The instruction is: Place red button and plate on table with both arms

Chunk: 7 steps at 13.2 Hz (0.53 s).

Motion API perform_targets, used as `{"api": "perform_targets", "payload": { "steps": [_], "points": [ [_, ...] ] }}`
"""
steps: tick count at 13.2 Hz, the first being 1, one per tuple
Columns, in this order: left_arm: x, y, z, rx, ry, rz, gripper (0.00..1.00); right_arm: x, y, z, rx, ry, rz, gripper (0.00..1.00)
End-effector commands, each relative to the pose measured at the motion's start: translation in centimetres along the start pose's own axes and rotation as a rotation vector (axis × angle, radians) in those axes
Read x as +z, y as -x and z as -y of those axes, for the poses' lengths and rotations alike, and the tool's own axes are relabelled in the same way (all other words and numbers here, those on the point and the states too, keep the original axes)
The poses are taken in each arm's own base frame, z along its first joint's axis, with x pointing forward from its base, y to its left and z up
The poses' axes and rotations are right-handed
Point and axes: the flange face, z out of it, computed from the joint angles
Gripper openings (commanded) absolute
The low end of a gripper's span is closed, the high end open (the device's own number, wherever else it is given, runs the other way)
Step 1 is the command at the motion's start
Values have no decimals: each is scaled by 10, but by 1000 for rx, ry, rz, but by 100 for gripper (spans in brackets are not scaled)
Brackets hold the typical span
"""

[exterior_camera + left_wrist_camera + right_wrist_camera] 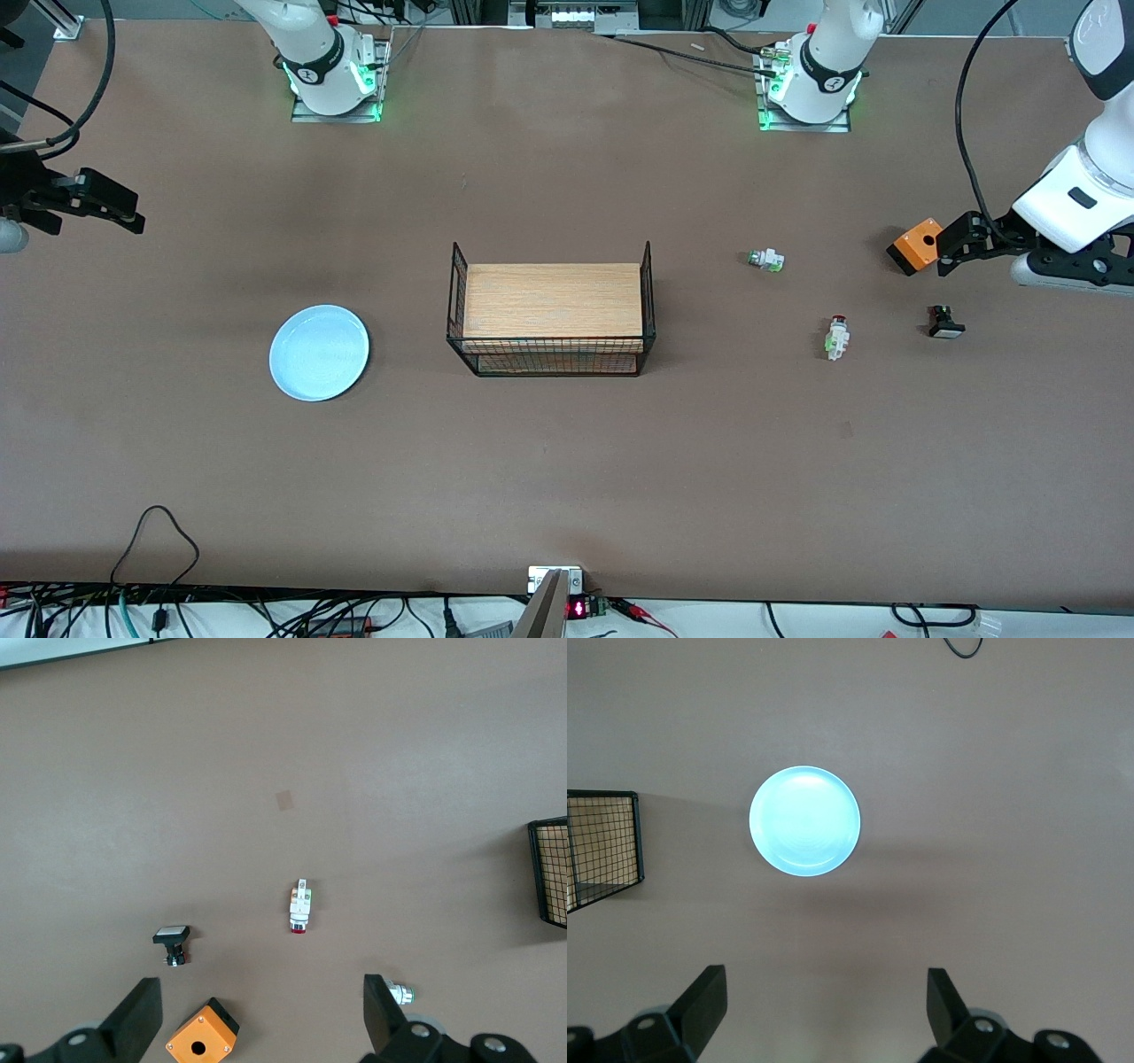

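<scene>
Brown table (567,478) fills almost the whole front view. In the middle of that view stands a black wire rack (552,315) with a wooden top. At the right of the frame lie four small things: a green-capped switch (766,260), a black switch (945,322) with a white face, an orange box (916,245), and the red button (836,338).

The red button lies flat on the table, between the rack and the black switch, lower in the frame than the green-capped switch. Nothing touches it. The left gripper (955,244) hangs in the air at the right edge of the frame, just beside the orange box and up and to the right of the red button. Its arm comes in high from the right edge. In the left wrist view its two fingers (137,1014) are spread wide and hold nothing, and the red button (299,907) sits in the middle of that frame, well apart from them.

The plate (319,352) lies flat at the left of the front view, toward the right arm's end of the table, well apart from the rack. The right gripper (111,206) hangs at the left edge, up and to the left of the plate. Its fingers (700,1005) are spread wide too and hold nothing.
</scene>
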Motion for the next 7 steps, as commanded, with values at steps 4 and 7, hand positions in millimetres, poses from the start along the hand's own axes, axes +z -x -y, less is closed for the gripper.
{"api": "perform_targets", "payload": {
  "steps": [4,7],
  "points": [
    [-3,-2,0,20,-3,0,100,-3,2,-4,2,13,-6,100],
    [-3,-2,0,20,-3,0,100,-3,2,-4,2,13,-6,100]
  ]
}}
